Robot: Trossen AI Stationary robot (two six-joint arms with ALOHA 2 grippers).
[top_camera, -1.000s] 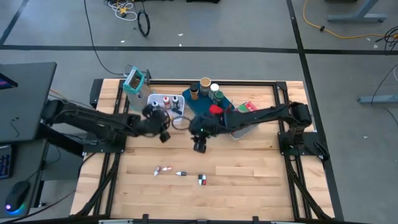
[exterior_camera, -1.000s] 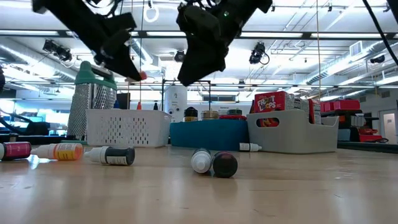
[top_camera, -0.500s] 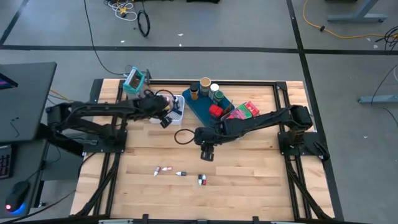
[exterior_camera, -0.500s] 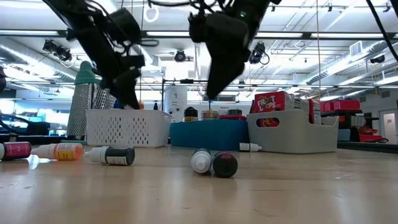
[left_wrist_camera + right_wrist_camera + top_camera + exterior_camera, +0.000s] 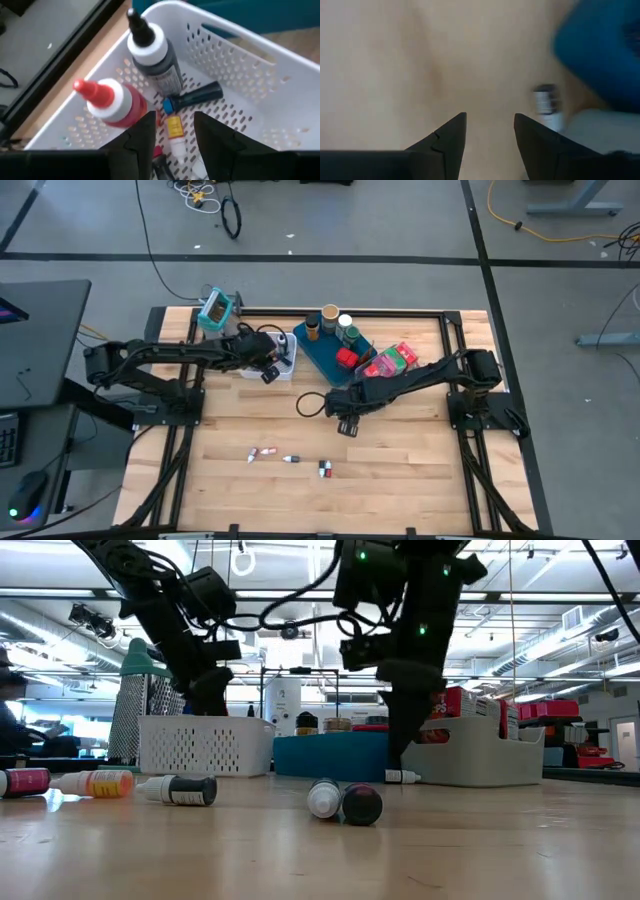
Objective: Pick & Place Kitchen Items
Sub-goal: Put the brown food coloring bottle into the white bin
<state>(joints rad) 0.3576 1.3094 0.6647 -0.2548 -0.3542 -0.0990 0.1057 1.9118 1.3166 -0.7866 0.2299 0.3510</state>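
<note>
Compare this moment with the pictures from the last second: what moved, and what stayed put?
The left gripper moved from the front edge of the white basket to over it; its open fingers now hang above a yellow-labelled bottle lying inside. The right gripper, open and empty, slid right and nearer the front. The loose bottles at the front did not move.

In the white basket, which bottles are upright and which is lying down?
The black-capped bottle, red-capped bottle and one blue-capped bottle stand upright; the other blue-capped bottle lies flat on the basket floor.

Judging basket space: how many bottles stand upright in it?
3: a black-capped bottle, a red-capped bottle and a blue-capped bottle, side by side in the white basket; others may be hidden.
</note>
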